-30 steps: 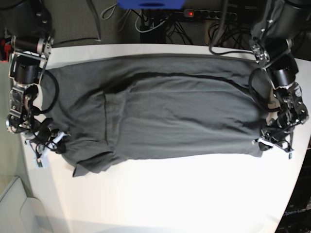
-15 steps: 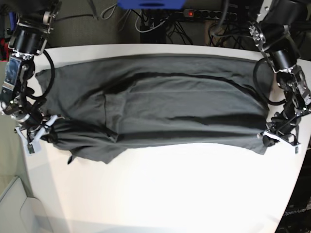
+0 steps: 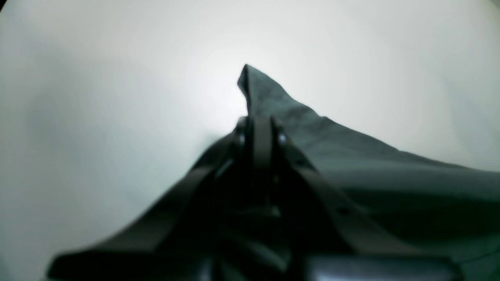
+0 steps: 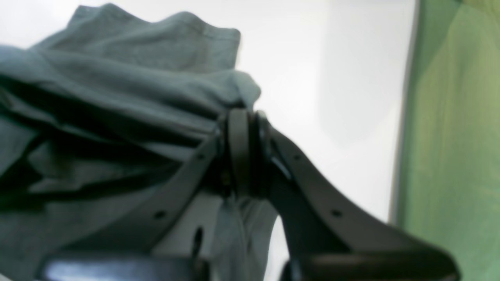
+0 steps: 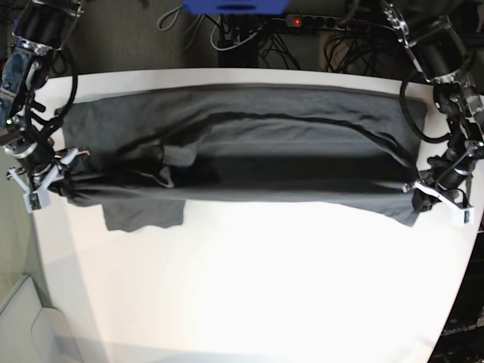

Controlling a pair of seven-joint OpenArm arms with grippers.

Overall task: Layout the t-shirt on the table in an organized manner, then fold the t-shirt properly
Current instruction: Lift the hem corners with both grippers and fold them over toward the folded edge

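The dark grey t-shirt lies stretched sideways across the back half of the white table, its front edge lifted into a taut fold between my two grippers. My left gripper, at the right of the base view, is shut on the shirt's corner, and a point of fabric sticks out past its closed fingers. At the left of the base view my right gripper is shut on bunched cloth. One sleeve lies flat toward the front, near the right gripper.
A power strip, cables and a blue object sit behind the table. Beyond the table's edge near the right gripper there is a green surface. A pale bin stands at the front left corner.
Both grippers have moved toward the back of the table with the shirt's front edge in them. The shirt is now tauter and narrower from front to back, and the sleeve has flattened out.
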